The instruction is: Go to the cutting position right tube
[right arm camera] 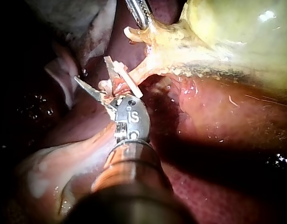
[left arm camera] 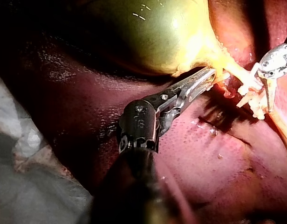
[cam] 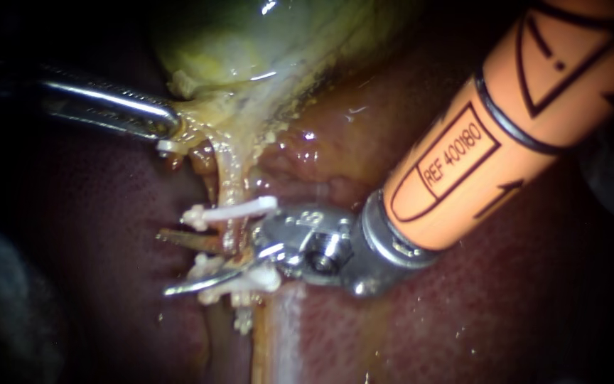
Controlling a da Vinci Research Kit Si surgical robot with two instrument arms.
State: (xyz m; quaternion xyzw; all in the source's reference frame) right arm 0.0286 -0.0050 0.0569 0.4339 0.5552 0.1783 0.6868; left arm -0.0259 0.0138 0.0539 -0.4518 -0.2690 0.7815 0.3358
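Observation:
The yellow-green gallbladder (cam: 250, 43) narrows into a pale tube (cam: 227, 178) that runs down across the liver (cam: 463, 313). White clips sit on the tube, one above (cam: 239, 210) and a cluster below (cam: 250, 281). My right instrument (cam: 186, 264), on an orange shaft, reaches the tube between those clips. Its two blades stand open around the tube (right arm camera: 116, 86), and the lower blade (cam: 200, 283) shows clearly. My left instrument (cam: 168, 128) is shut on tissue at the gallbladder neck and holds it toward the left. The left wrist view shows those jaws (left arm camera: 206, 78) on the same tissue.
Dark red liver (left arm camera: 213, 154) surrounds the site. The right instrument's brownish upper blade shows left of the tube between the clips. Pale cloth (left arm camera: 22, 154) lies beside the left instrument's shaft. The orange shaft (cam: 506, 121) fills the endoscope view's upper right.

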